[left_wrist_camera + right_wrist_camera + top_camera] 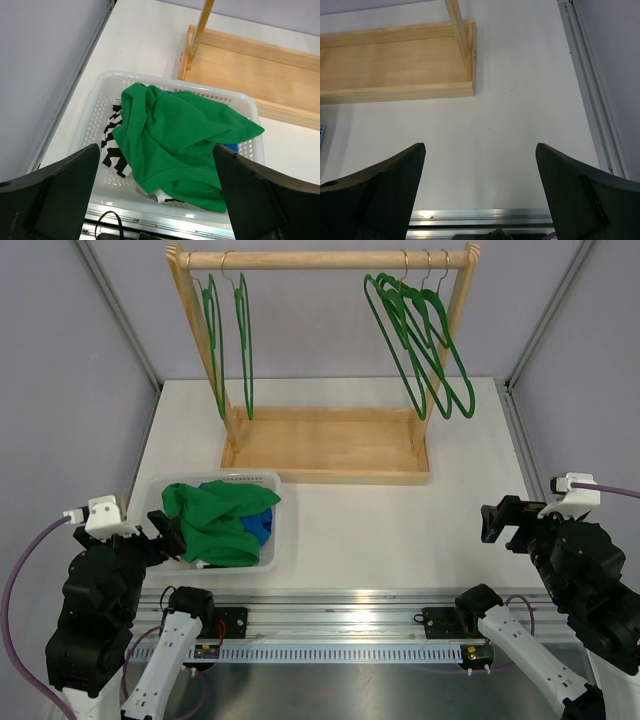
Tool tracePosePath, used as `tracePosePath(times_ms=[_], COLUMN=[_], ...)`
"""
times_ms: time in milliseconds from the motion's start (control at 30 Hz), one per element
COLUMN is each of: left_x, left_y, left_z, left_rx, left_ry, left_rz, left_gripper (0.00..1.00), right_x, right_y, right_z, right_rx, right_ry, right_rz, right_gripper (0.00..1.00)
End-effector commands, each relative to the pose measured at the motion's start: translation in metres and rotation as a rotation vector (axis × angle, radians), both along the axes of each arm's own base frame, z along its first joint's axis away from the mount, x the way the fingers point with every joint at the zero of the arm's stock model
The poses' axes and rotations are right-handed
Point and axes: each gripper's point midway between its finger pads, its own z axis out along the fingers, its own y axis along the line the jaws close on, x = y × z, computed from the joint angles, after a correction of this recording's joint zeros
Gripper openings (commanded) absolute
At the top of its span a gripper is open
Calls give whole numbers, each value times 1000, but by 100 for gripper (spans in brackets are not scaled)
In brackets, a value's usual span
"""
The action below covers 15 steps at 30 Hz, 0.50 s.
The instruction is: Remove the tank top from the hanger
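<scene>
I'm looking down on the white table (400, 520), with the wooden clothes rack (330, 445) standing at its far side. The white plastic basket (160, 485) sits at the near left, just in front of the rack's base. The green tank top (215, 520) lies crumpled in that basket, off any hanger, draped over a blue cloth (262, 525) and a black-and-white striped cloth (114, 150). On the rail, two green hangers (244, 340) hang at the left and a cluster of green hangers (408, 302) at the right, all bare. My left gripper (156, 155) hovers at the basket's near edge, jaws spread wide, gripping nothing. My right gripper (480, 150) hangs over bare table, well apart from the rack, also spread and empty.
</scene>
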Motion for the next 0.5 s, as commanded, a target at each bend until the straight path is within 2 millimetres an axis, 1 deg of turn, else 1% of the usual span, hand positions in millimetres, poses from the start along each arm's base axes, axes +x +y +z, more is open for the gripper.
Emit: tracePosePath(times_ms=[0, 267, 467], left_x=[5, 9, 10], left_y=[-4, -11, -13], left_z=[8, 6, 6], left_rx=[21, 15, 12], left_ry=[-29, -46, -47], left_rz=[-38, -75, -80], left_gripper=[99, 99, 99], right_x=[-2, 3, 8], right_y=[-8, -1, 2], right_z=[8, 4, 4], right_rx=[-18, -17, -7], right_ry=[-26, -19, -28], right_rz=[-24, -1, -3], right_gripper=[100, 100, 100])
